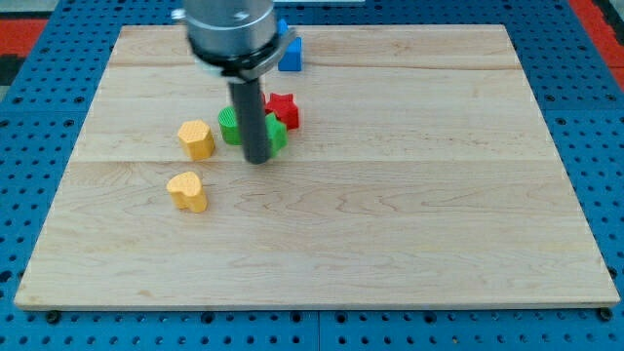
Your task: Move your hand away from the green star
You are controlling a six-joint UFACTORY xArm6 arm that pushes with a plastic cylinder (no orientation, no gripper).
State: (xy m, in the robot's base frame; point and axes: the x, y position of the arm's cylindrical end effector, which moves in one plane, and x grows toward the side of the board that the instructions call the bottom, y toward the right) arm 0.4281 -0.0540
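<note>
The pale wooden table point(390, 244) carries everything. My tip point(258, 159) is a bare dark rod with no jaws. It stands right against the green plastic star point(277, 136), hiding the left part of it; they seem to touch. A green round block point(229, 126) lies left, a red star point(284, 109) behind, a blue block point(291, 55) beyond. Two yellow blocks point(197, 139) point(187, 191) sit further left.

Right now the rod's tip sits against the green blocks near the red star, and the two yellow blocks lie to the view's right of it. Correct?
Not quite. The camera view shows the two yellow blocks to the view's left of my tip, not its right. The rest holds: the tip is against the green blocks, with the red star just behind.
</note>
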